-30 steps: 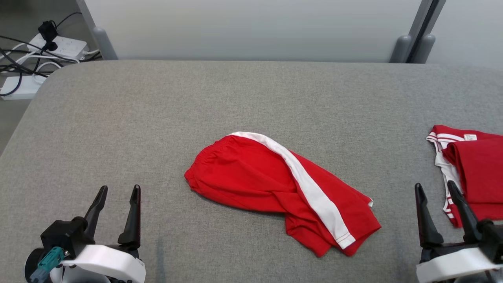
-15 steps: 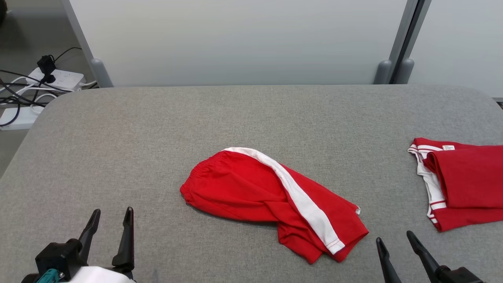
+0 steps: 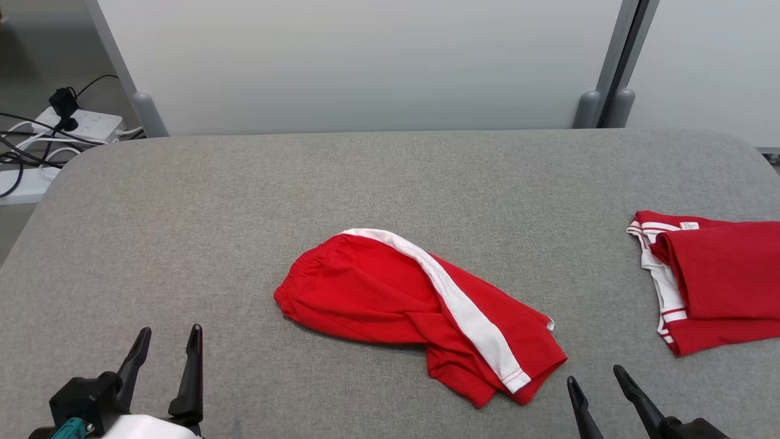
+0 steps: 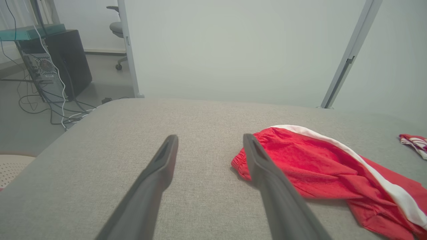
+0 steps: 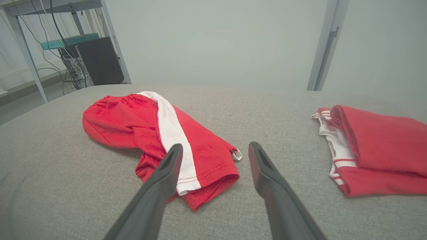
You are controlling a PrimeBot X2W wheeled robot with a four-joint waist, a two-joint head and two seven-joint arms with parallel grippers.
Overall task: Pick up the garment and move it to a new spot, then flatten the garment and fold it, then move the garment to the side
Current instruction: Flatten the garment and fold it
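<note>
Garment: the red shorts with a white side stripe (image 3: 420,311) lie crumpled about the middle of the surface (image 3: 390,183), somewhat toward its near edge. The waistband (image 4: 241,164) points to the left edge and the leg hem (image 5: 213,186) to the near right. One leg is bunched under the other.
Left claw: the left claw (image 3: 171,331) is spread wide and empty, well above the near-left part of the surface and apart from the waistband.
Right claw: the right claw (image 3: 595,375) is spread wide and empty at the near edge, just short of the leg hem.
Other item: a folded piece (image 3: 713,280), also red with white trim, sits at the right edge, well apart from the garment.
Step judged: the first pick-up is not yet begun.
Risk, partial grasp: a pinch on the top layer alone would likely lift the cloth twisted. The tucked leg would then drag and make flattening harder.
Risk, wrong target: the folded piece matches in colour and lies close to the right claw's side. A reach drifting rightward could disturb it.
Risk, snagging: the surface looks soft. Fingertips driven down steeply could catch its cover instead of sliding under the hem.
Risk, placement: a new spot chosen too near the right edge or the near edge could leave cloth overhanging or overlapping the folded piece.
</note>
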